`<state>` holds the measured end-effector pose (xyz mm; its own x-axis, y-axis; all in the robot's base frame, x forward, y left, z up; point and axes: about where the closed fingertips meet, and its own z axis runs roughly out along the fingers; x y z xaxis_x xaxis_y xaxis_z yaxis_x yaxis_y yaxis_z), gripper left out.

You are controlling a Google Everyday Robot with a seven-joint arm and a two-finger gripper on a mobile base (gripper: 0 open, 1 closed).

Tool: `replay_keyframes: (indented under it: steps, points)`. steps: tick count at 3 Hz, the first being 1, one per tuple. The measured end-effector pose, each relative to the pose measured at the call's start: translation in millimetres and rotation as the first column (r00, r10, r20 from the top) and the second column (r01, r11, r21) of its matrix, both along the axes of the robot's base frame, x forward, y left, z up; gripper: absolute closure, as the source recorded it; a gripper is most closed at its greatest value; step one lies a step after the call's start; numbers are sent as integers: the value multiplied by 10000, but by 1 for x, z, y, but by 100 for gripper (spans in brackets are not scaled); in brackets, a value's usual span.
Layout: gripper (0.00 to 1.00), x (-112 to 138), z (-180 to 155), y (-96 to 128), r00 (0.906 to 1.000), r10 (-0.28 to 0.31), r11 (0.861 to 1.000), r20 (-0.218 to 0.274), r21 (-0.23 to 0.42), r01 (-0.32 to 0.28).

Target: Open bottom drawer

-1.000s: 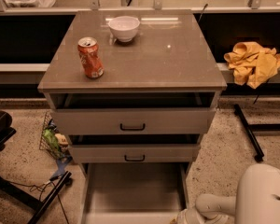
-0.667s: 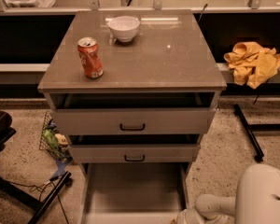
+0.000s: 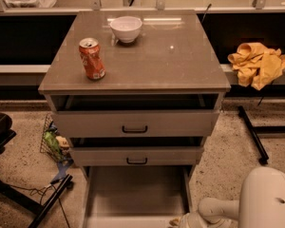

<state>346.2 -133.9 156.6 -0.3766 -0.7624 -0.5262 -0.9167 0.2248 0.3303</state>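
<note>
Over the last second the gripper had stayed in the same spot at the bottom edge of the camera view, low at the front right corner of the bottom drawer point(image 3: 135, 194). It was cut off by the frame, so I could not tell how wide it stood or whether it held the handle. Its white arm point(image 3: 266, 198) reached in from the lower right.

That drawer lay pulled well out from the cabinet, its bare floor showing and its front lost below the frame. Above it the middle drawer point(image 3: 135, 155) and top drawer point(image 3: 133, 122) stood slightly ajar. On the cabinet top point(image 3: 171, 56) stood an orange can point(image 3: 91, 59) and a white bowl point(image 3: 126, 28), well apart.

By my judgement the pull was finished or nearly so. The next move called for drawing straight back, without knocking the drawer shut.
</note>
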Motion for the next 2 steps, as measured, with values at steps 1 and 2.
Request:
replay_keyframes:
  steps: [1, 2]
  points:
    - [0, 19, 0, 2, 10000, 1, 10000, 2, 1, -1]
    - [24, 22, 0, 3, 10000, 2, 10000, 1, 1, -2]
